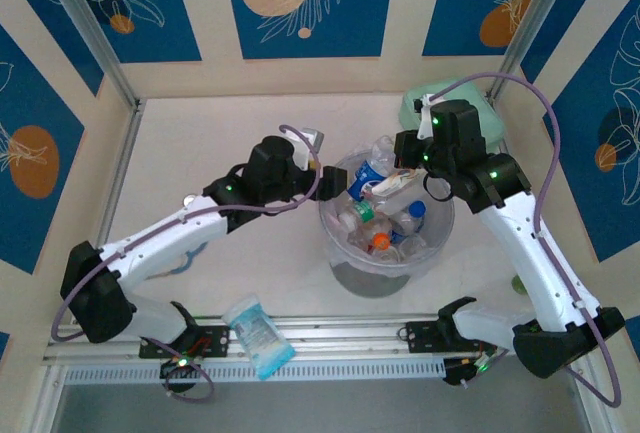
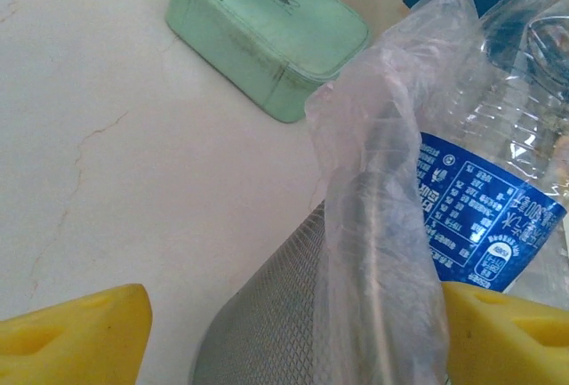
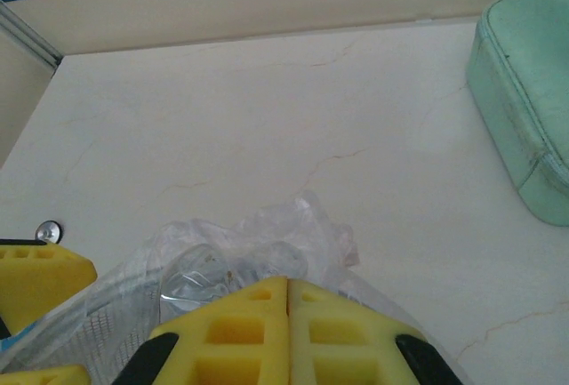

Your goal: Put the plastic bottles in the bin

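Wrist views: R gripper (image 3: 289,285) closed empty, L gripper (image 2: 293,303) spread astride bin (image 2: 253,354) rim.

I'm working in a staged robotics test cell, not a home: a pale marble-look table (image 1: 260,263) boxed in by printed blue leaf-pattern panels (image 1: 300,3), aluminium frame posts (image 1: 90,33), and a slotted mounting rail (image 1: 330,332) along my near edge.

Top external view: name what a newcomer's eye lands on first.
The grey bin mid-table, heaped with plastic bottles, draws the eye first, with both arms bent in over it. The left claw stands open at its rim; the right claw is shut above it. A mint-green case sits in the far right corner.
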Robot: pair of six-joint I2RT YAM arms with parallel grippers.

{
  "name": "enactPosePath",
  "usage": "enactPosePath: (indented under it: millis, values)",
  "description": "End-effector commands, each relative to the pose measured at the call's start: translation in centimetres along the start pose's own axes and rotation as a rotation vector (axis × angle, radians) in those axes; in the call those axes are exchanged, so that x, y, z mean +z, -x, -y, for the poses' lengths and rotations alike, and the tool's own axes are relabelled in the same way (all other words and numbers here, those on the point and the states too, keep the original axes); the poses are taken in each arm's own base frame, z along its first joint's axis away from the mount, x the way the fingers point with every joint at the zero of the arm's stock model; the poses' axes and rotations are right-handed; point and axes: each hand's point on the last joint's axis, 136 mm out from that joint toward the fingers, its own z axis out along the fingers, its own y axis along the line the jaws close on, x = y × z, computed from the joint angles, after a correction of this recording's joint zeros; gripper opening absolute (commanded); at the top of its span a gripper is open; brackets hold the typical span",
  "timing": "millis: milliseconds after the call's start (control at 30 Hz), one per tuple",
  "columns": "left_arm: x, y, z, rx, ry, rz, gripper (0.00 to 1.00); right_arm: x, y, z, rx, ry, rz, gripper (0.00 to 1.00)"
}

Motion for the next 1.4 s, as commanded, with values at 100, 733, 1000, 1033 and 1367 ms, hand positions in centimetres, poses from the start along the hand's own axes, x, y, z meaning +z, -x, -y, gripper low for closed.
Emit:
enactPosePath:
  millis: [100, 733, 1000, 1033, 1367]
  values:
    - [-0.1, 0.3, 0.8, 0.065, 0.024, -0.026, 0.63, -0.5, -3.6, 0.2, 0.004, 0.006, -0.190, 0.25]
    - [1.7, 1.0, 1.0, 0.081, 0.087, -0.126, 0.15, -5.8, 2.8, 0.4, -0.001, 0.066, 0.046, 0.53]
    - [0.8, 3.3, 0.4, 0.124, 0.189, -0.097, 0.00, -7.2, 3.0, 2.4, 0.025, 0.048, 0.141, 0.52]
    - [0.8, 3.5, 0.3, 0.128, 0.201, -0.094, 0.00, -7.3, 2.9, 2.5, 0.028, 0.049, 0.145, 0.52]
    - [-1.0, 6.0, -3.3, 0.190, 0.414, -0.026, 0.00, -7.2, 2.1, 3.8, 0.081, 0.051, 0.154, 0.52]
